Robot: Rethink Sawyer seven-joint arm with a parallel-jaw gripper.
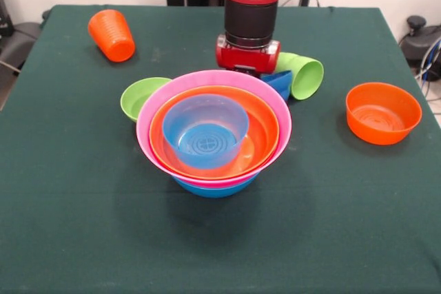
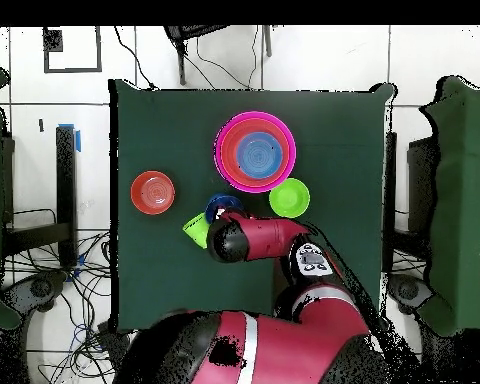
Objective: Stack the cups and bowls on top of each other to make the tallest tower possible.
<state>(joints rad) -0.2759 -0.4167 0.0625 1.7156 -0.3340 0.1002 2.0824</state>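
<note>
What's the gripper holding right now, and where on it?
Cannot be told: the gripper is down over a small blue bowl behind the tower, which hides any hold.

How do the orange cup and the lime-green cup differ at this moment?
The orange cup is ribbed and lies on its side alone at the table's edge; the lime-green cup is smooth and lies on its side, mouth toward the front camera, close beside the gripper. Both are small plastic tumblers, not yet on the tower.

Dark green table [image 1: 83, 225] on pale tiled floor [image 2: 324, 60]; black cables [image 2: 74, 285] trail beside it
</note>
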